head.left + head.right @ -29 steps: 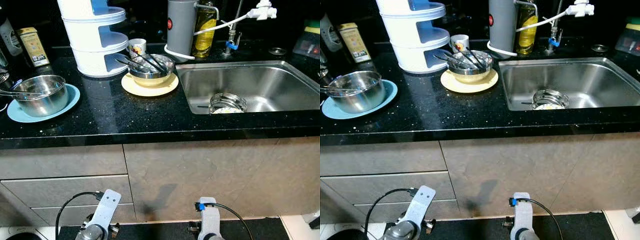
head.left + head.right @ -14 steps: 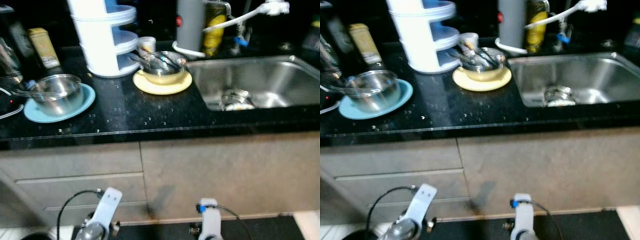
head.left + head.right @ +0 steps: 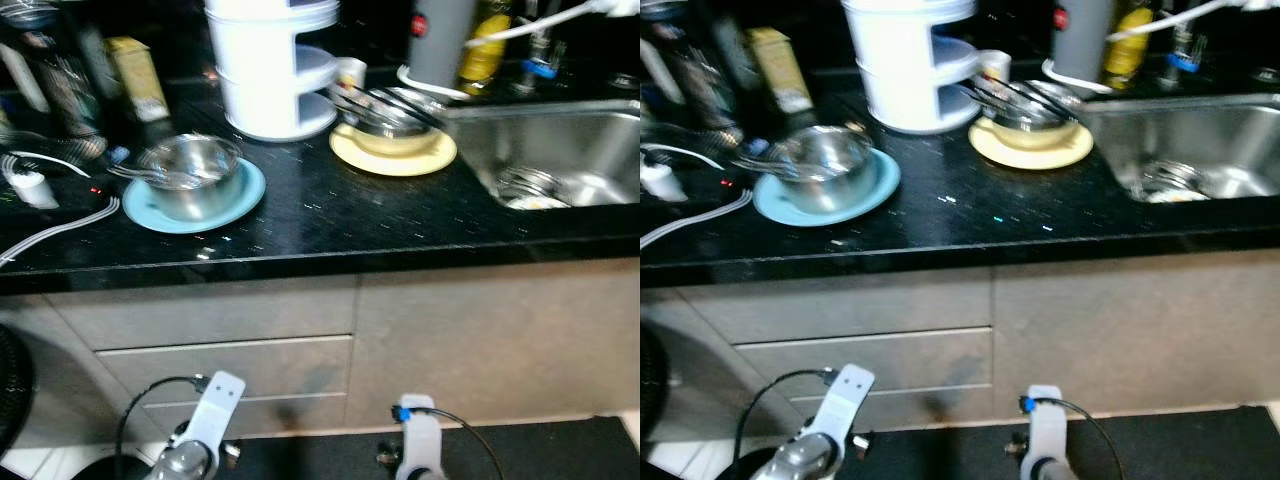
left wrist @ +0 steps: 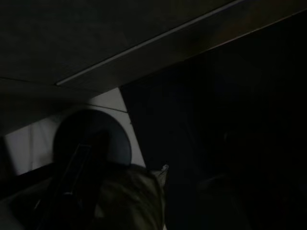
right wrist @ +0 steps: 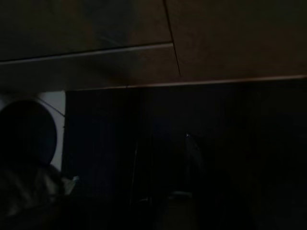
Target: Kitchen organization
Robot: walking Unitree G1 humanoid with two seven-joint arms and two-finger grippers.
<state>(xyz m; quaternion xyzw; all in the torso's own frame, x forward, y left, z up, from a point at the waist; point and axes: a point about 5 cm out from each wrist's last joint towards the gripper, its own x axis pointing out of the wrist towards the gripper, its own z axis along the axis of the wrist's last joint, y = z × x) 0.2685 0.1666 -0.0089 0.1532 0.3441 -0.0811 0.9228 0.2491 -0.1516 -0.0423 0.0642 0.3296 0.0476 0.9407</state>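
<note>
**Both arms hang low before a cluttered black counter**

Left eye view: A black countertop (image 3: 330,225) runs across a row of grey cabinet fronts (image 3: 300,340). On it, towards the robot's left, a steel bowl (image 3: 190,175) with utensils in it sits on a light blue plate (image 3: 235,200). Further right, a second steel bowl (image 3: 385,110) holding several utensils rests in a yellow bowl on a yellow plate (image 3: 395,155). Behind and between them stands a white tiered rack (image 3: 270,70) with a small mug (image 3: 350,72) just beside it. A steel sink (image 3: 560,150) lies at the right, with a few steel dishes in its basin. A grey cylinder (image 3: 438,40) and a yellow bottle (image 3: 485,50) stand behind the sink. White cables (image 3: 55,225) trail over the counter's left end. The picture is somewhat blurred.

Right eye view: The left arm (image 3: 830,425) and right arm (image 3: 1043,435) hang idle below the cabinet fronts.

Left wrist view: Very dark; a cabinet edge and pale floor can be made out. Whether the left gripper is open or closed cannot be told.

Right wrist view: Equally dark, with cabinet seams above; the right gripper's state cannot be told either.
</note>
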